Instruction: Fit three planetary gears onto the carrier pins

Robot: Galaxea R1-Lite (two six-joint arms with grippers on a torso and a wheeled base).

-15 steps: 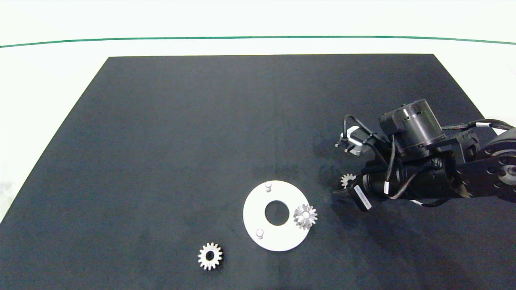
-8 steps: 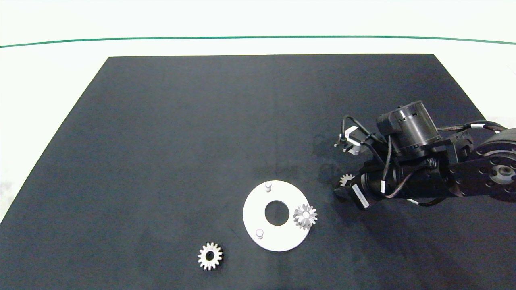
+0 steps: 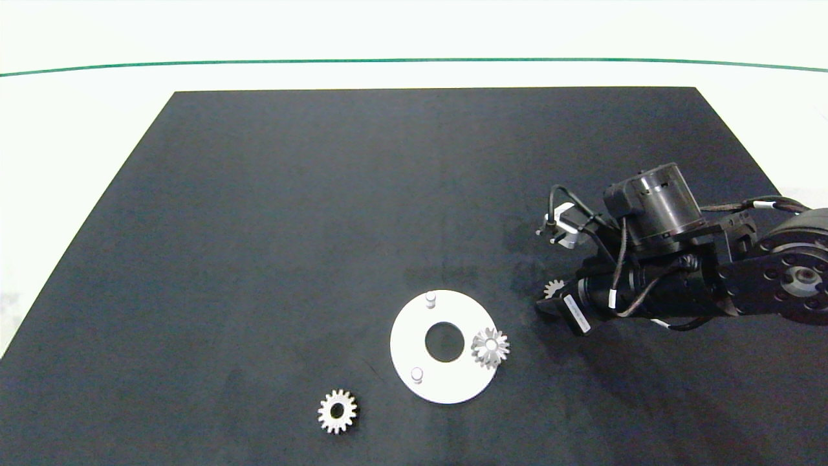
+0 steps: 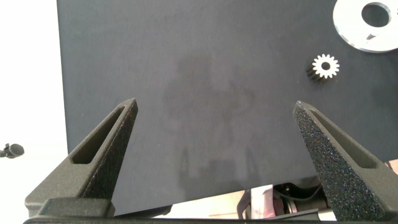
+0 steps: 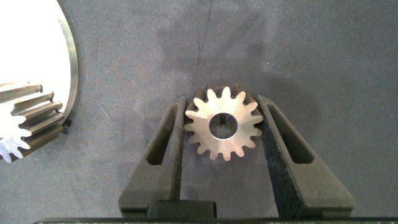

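Right end effector (image 5: 222, 134), just right of the flat white ring-shaped disc (image 3: 414, 346), has both grey fingers closed against the teeth of a small silvery spur gear (image 5: 222, 130) on the black mat. A second gear (image 3: 490, 347) sits on the disc's right pin; a third (image 3: 337, 411) lies loose near the desk's front edge. Left end effector (image 4: 217, 149) hangs wide apart, holding nothing.

Right arm (image 3: 679, 285) hides most of one gear (image 3: 554, 288).

This looks like a robotics lab test bench: a plain white counter (image 3: 77, 129) with a thin green line (image 3: 259, 63) across it, covered by a black mat (image 3: 291, 226), with a cabled robot arm (image 3: 711, 285) working over loose metal gears (image 3: 337, 411).
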